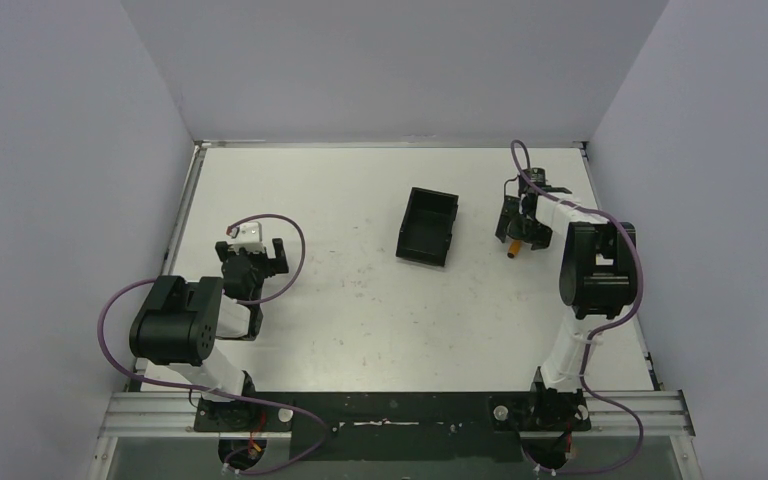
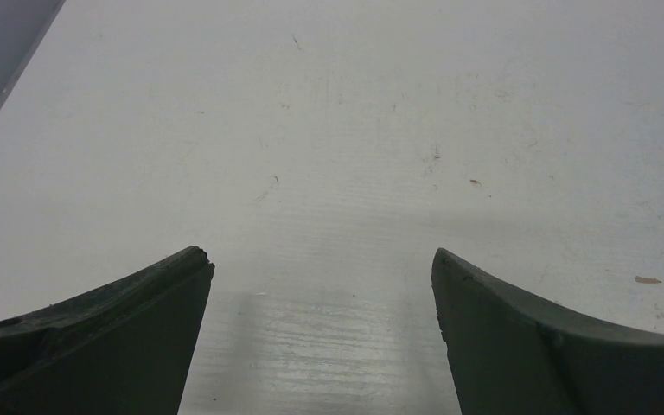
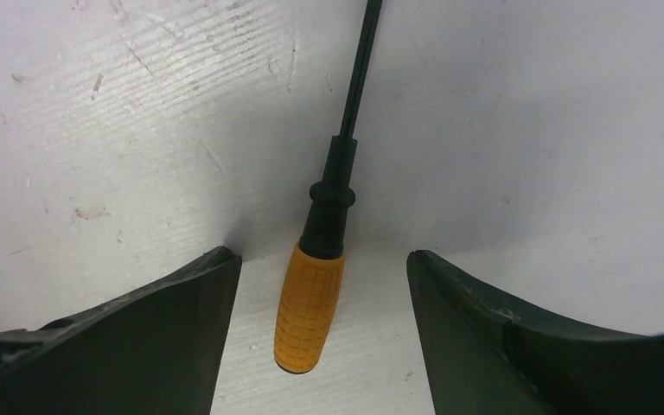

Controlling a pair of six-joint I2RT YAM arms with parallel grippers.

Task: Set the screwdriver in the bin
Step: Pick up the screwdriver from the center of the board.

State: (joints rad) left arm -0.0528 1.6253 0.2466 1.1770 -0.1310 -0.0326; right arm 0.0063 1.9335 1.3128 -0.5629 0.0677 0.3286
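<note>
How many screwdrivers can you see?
1. The screwdriver lies on the table between the right pincer's open fingers, not gripped, to the right of the bin. The bin's dark inside seems empty, though something small could hide there.

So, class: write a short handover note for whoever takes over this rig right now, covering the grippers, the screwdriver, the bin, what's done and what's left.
Left gripper: open, empty, above the table.
Right gripper: open, fingers either side of the screwdriver at its orange handle, not touching it.
The screwdriver lies flat on the table, right of the bin, which looks empty.
Done: right arm lined up.
Left: grip, lift, drop in bin.
</note>
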